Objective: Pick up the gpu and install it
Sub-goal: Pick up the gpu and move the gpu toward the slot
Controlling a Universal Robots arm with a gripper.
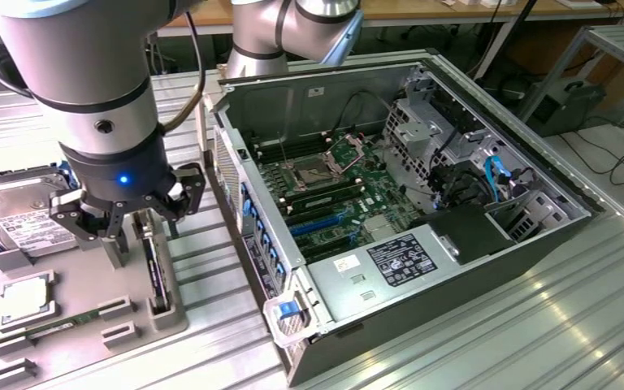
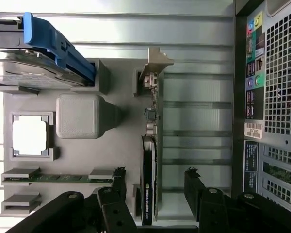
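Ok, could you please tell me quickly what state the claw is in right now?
Claw: open, holding nothing, poised over the gpu standing on edge in the grey tray.

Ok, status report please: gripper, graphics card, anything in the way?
Gripper above the tray, jaws open, one each side of graphics card. Card on edge in tray slot, not gripped. Nothing between jaws and card.

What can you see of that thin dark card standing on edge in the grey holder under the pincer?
The gpu is a thin, flat black circuit card with a narrow silver-beige metal bracket at one end and small white lettering along its upper edge. It stands on its long edge in a slot of the grey tray. The open pincer hangs above it, a finger on each side, neither seeming to touch it.
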